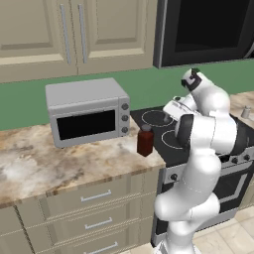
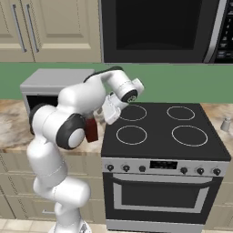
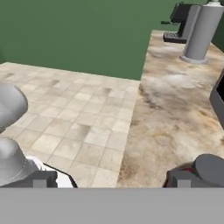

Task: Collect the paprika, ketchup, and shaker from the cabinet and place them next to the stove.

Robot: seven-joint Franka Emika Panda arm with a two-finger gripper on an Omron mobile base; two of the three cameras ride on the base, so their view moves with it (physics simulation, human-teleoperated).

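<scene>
Item: paprika [image 1: 145,141], a squat dark red-brown jar with a dark lid, standing upright on the marble surface [image 1: 59,158] just left of the stove [image 2: 164,132], near the surface's front edge.

Handling (a judgement): likely rigid, light and smooth-sided, so it could slip or tip. Take hold across the body below the lid, not on the lid.

Tool [image 3: 109,177]: jaws spread wide, nothing between them; it hangs just above and beside the jar, whose lid shows by one fingertip in the hand view.

Also present: grey toaster oven [image 1: 88,111], left of the stove and behind the jar, close enough to crowd an approach from the rear. Shaker [image 2: 225,124], a small pale cylinder, right of the stove.
</scene>
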